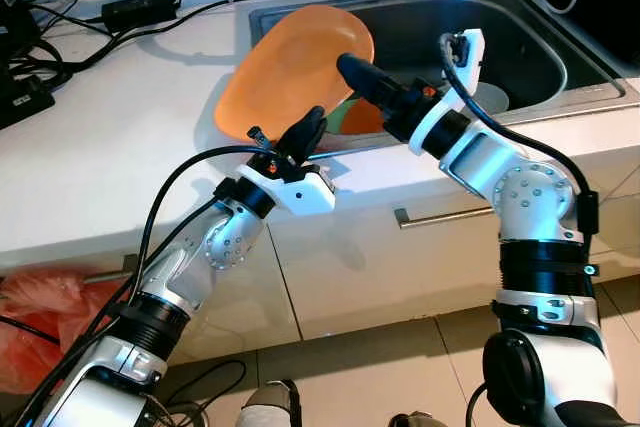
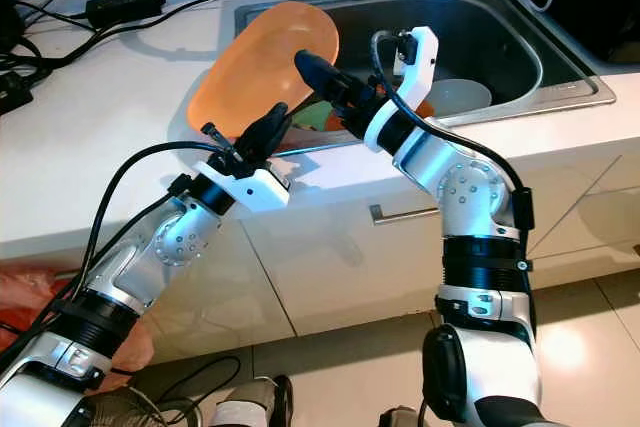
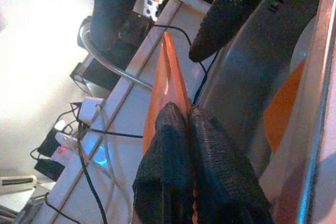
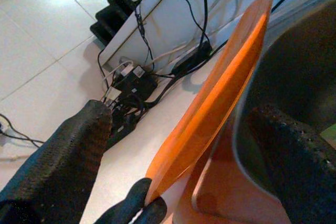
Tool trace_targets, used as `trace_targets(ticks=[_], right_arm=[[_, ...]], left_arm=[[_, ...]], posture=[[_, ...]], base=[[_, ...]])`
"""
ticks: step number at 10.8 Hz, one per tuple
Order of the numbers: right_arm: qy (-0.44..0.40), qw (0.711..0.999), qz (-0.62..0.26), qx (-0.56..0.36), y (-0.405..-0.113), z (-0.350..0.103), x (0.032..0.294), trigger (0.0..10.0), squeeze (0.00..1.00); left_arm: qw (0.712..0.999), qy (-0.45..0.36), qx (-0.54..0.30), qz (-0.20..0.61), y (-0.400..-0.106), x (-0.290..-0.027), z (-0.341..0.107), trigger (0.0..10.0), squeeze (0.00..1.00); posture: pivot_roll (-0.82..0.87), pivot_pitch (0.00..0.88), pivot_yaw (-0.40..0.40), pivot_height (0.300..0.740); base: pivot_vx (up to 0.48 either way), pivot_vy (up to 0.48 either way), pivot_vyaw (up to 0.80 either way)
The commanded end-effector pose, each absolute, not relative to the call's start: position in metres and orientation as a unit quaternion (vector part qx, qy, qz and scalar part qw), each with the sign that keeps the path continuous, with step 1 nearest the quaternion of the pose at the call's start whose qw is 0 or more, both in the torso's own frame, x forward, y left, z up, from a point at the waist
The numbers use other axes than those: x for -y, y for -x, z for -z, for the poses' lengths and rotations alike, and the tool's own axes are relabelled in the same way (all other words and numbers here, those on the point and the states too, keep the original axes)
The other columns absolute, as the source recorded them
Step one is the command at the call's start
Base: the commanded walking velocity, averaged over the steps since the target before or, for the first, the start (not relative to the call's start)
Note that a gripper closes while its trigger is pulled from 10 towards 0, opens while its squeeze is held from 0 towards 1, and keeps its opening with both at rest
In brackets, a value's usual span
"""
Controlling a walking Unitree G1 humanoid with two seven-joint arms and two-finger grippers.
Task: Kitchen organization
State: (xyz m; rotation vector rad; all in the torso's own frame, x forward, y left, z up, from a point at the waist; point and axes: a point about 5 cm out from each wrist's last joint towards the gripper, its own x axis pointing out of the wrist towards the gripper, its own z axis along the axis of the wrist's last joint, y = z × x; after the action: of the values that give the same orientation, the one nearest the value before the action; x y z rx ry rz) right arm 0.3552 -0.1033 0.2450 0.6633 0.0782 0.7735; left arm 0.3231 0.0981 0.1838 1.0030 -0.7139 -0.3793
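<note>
1. No text, label, brand, number or sign could be read anywhere in the views.

head views bright and sharp; my left wrist view blows out white, fingers (image 3: 210, 156) blurry up close.
</note>
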Motion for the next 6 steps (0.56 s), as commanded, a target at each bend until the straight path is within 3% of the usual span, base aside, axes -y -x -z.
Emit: trace_targets(ticks=[1,6], right_arm=[[-0.314,0.87,-0.378,-0.034,-0.358,-0.25,0.095,10.0,0.0],[-0.292,0.894,-0.337,-0.048,-0.386,-0.263,0.094,10.0,0.0]], left_arm=[[0.783,-0.463,0.379,0.172,-0.316,-0.091,-0.198,0.0,0.0],[0.76,-0.474,0.408,0.177,-0.305,-0.088,-0.202,0.0,0.0]], posture=[[0.16,0.139,0.063,0.74],[0.17,0.143,0.05,0.74]], base=[[0.0,0.0,0.0],[0.0,0.0,0.0]])
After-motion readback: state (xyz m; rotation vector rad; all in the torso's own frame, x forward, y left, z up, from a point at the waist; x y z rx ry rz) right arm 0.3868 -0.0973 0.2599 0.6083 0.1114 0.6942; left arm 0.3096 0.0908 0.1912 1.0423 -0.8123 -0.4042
